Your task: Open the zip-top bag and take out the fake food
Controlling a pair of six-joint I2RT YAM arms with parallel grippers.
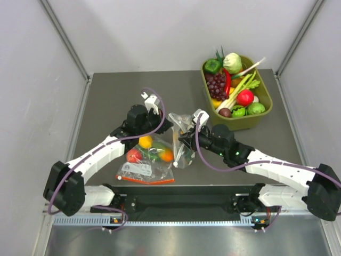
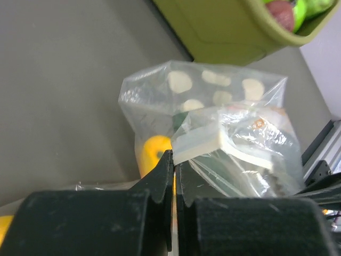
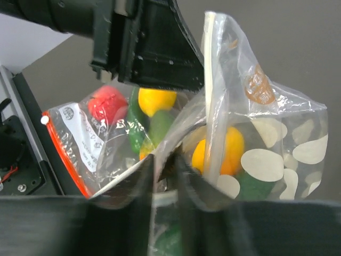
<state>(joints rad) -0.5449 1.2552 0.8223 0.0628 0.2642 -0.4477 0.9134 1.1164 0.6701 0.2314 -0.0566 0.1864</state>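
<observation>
The zip-top bag (image 1: 184, 153), clear with white polka dots, hangs between both grippers at mid-table. My left gripper (image 1: 166, 124) is shut on its upper edge; in the left wrist view the jaws (image 2: 174, 158) pinch the pale zip strip of the bag (image 2: 213, 90). My right gripper (image 1: 186, 140) is slightly open at the other lip; in the right wrist view its jaws (image 3: 166, 162) are at the plastic. Inside the bag (image 3: 287, 154) sit the fake food: a yellow-orange mango (image 3: 228, 149) and a dark green cucumber piece (image 3: 256, 185).
A plain clear bag with a red-orange zip strip (image 1: 144, 169) holding small round yellow, red and orange fruits lies under the left arm, also in the right wrist view (image 3: 74, 144). A green bin (image 1: 265, 113) full of toy produce stands at the back right.
</observation>
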